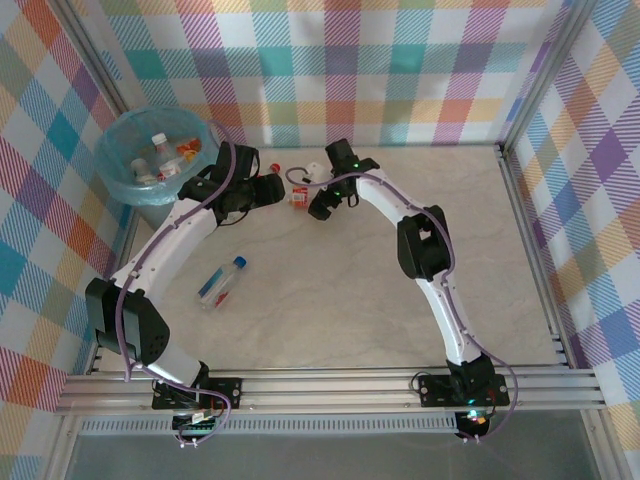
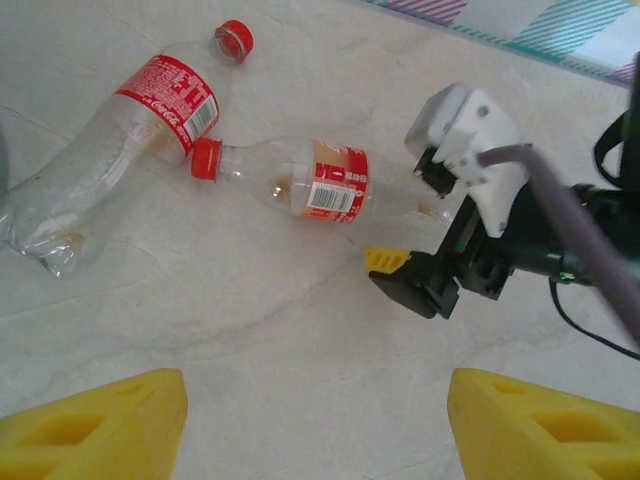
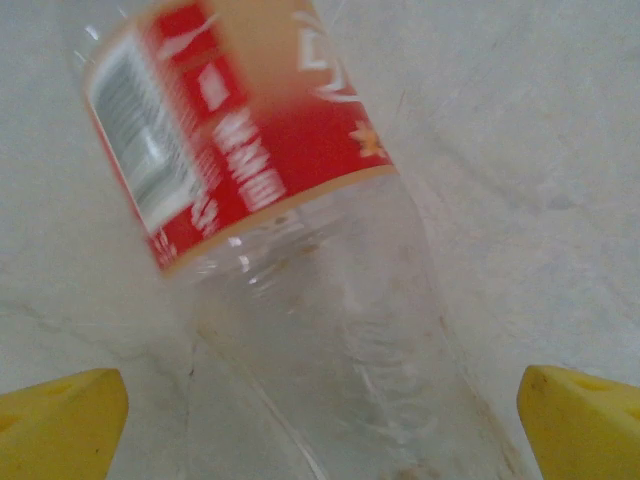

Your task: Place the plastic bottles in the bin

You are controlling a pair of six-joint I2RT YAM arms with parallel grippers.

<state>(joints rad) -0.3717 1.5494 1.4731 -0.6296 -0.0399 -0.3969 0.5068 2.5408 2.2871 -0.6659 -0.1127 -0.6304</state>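
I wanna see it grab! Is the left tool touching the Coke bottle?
Apart. Left wrist view: bare table lies between the left tool and the Coke bottle.

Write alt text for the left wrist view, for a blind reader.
A larger clear plastic bottle and a smaller one, both red-capped, lie on a pale marbled table. The open right hand straddles the smaller bottle's base; the left hand stands open below.

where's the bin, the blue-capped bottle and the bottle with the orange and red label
bin (image 1: 108,172), top external view, on its left wall
blue-capped bottle (image 1: 220,283), top external view, on the label at mid-body
orange-and-red-label bottle (image 2: 328,182), left wrist view, on its label
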